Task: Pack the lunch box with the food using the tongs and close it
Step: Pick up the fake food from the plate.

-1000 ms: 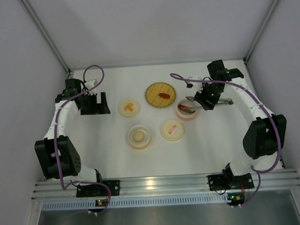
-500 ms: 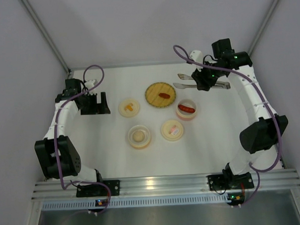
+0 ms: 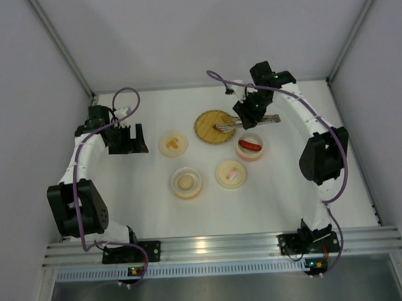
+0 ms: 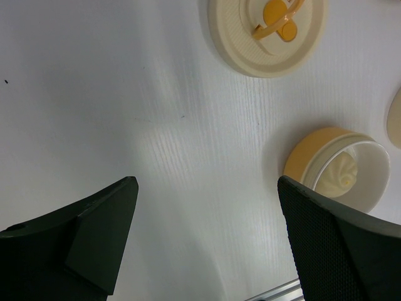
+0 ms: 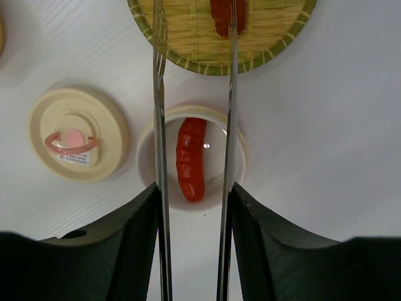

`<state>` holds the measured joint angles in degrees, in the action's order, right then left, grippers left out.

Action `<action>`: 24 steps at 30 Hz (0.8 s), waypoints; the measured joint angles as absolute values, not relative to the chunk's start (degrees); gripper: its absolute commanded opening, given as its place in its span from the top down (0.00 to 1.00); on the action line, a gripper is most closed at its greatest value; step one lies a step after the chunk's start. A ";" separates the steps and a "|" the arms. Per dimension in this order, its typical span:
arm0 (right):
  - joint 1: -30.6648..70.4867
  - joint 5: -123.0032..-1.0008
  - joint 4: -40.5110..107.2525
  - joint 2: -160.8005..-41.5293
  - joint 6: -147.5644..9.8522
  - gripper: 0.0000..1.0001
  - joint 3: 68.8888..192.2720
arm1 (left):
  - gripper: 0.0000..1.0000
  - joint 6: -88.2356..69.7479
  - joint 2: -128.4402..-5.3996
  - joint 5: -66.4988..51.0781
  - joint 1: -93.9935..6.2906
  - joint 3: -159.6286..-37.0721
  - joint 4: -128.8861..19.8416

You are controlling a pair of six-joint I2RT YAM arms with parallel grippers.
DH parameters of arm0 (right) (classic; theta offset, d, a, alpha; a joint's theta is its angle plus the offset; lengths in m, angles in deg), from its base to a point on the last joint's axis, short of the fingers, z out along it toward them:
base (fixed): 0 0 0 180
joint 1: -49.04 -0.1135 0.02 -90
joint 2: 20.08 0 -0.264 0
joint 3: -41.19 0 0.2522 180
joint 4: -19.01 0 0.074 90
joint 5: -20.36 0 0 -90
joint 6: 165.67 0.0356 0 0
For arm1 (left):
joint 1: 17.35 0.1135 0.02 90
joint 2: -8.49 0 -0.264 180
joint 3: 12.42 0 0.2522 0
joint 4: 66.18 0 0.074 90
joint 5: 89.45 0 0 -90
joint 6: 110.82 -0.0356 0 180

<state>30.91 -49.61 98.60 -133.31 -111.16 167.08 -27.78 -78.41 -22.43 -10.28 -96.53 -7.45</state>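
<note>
Right jaws: closed partway on the tongs (image 5: 160, 125), pressing the two silver arms from outside. The arms stand apart, so the tool is gripped but not squeezed shut, which probably leaves room to take a piece between the tips.
Tongs: in the overhead view they run from the jaws toward 8 o'clock, with the tips over the woven plate (image 3: 203, 122).
Food on the plate: one red sausage (image 3: 220, 127) lies on the weave. In the wrist view it sits at the tong tips, nearer one arm than the other. Whether metal touches it cannot be told.
Food in bowls: a second sausage (image 5: 191, 160) lies in a round bowl (image 5: 213, 188) at 4 o'clock of the plate. The cream ball (image 4: 341, 175) sits in another bowl (image 4: 307, 157) at 7 o'clock.
Lids: the pink-marked lid (image 5: 106, 135) and the orange-marked lid (image 4: 232, 37) both lie off on the table (image 3: 289, 186), so the bowls are open for filling.
Left jaws: wide, holding nothing, low over the table's 9 o'clock side and well apart from the food, likely out of the way.
Step judged: taking the plate's sausage; closing is not yet done.
</note>
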 measured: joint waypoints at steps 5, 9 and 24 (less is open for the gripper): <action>27.67 -51.32 97.05 -134.19 -110.96 0.55 167.08 | 0.02 -27.78 -78.45 -22.34 -10.28 -96.53 -7.45; 27.02 -52.37 95.32 -135.85 -110.54 0.55 167.11 | 0.02 -27.78 -78.49 -22.34 -10.28 -96.51 -7.47; 27.06 -56.12 93.18 -142.36 -110.02 0.55 167.13 | 0.02 -27.78 -79.54 -22.26 -10.28 -96.48 -7.80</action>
